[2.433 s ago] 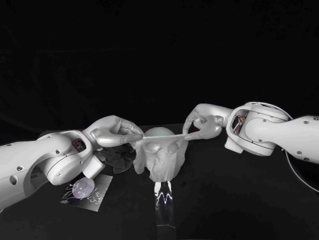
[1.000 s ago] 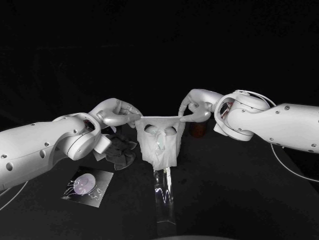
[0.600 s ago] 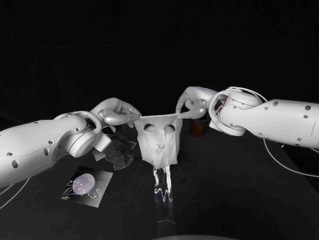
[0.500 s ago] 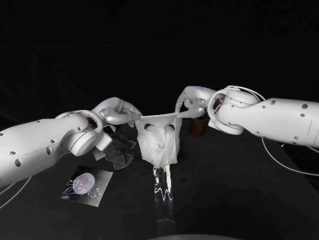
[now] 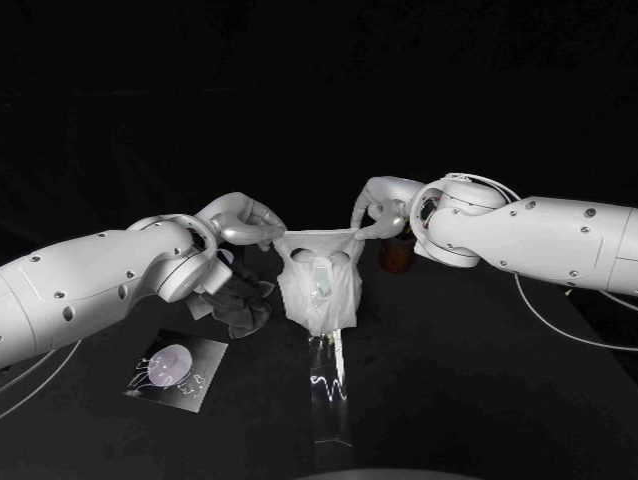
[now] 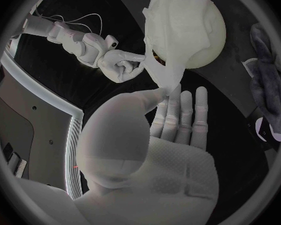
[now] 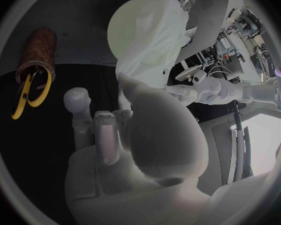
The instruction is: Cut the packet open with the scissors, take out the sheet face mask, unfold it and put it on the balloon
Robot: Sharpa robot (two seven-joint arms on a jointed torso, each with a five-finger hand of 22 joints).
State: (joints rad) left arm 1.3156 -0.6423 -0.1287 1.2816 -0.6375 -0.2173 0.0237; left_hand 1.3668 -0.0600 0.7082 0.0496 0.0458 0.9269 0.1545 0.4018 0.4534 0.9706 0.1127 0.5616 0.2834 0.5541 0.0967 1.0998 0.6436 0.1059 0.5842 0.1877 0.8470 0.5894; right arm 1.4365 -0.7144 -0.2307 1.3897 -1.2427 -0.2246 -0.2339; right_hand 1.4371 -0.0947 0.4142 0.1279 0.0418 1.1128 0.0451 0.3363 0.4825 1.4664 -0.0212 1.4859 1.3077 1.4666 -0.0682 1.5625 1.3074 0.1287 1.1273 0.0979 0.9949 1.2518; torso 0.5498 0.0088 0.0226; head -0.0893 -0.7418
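Sheet face mask (image 5: 322, 285) is mid-frame in the head view, unfolded. Its top edge is stretched between both hands and the rest hangs down. Wrist views show it draped over the top and front of the pale balloon (image 6: 206, 42). Left hand (image 5: 241, 227), just left of centre, pinches one top corner between thumb and a finger, other fingers straight. Right hand (image 5: 381, 213), just right of centre, pinches the other top corner, remaining fingers loose. Brown holder (image 5: 394, 255) with yellow-handled scissors (image 7: 28, 92) stands just right of the mask. Dark cloth (image 5: 240, 305) lies to its left, the packet (image 5: 175, 365) lower left on the black table (image 5: 478, 400), and a shiny clear strip (image 5: 326, 400) below the mask.
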